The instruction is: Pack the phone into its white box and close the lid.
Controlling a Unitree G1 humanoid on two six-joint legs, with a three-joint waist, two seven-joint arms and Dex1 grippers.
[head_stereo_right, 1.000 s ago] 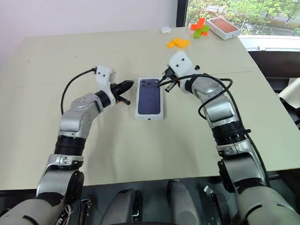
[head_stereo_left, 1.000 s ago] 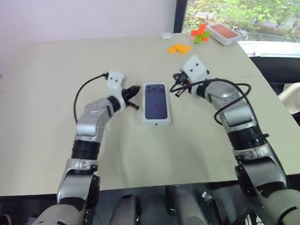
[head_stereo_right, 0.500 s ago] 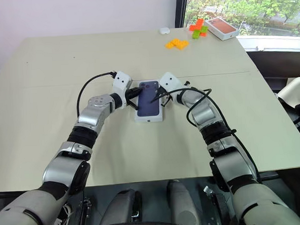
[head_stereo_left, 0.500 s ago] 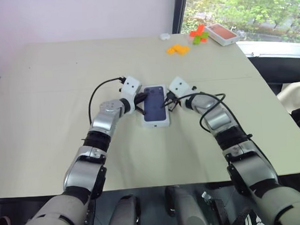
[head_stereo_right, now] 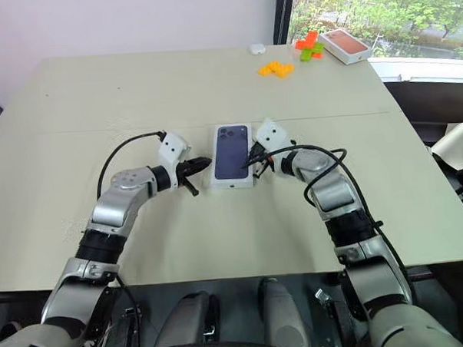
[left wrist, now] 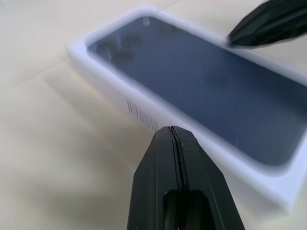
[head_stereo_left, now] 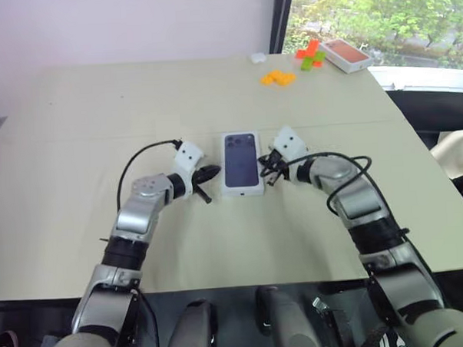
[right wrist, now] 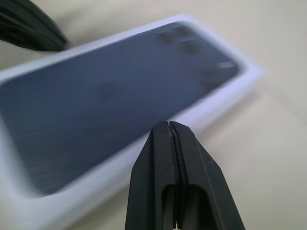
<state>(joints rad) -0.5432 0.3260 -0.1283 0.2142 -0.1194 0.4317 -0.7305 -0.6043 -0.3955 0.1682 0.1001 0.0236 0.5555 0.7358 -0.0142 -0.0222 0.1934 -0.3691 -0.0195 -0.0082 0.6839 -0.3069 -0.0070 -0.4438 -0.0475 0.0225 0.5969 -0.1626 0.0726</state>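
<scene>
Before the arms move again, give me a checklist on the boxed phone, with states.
1. Lid seated on the box, picture side up: ok.
2. Left gripper shut, beside the lid's left edge: ok.
3. Right gripper shut, beside the lid's right edge: ok.
4. Fingertips touching the lid: cannot tell.
5. Phone inside: cannot tell, lid covers it.
6. Table bare around the box: ok.

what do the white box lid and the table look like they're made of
The lid looks like smooth white cardboard: crisp edges, a printed barcode on its side, a dark blue phone picture with a slight sheen on top. The table looks like matte beige laminate or painted board; which one is unclear.
</scene>
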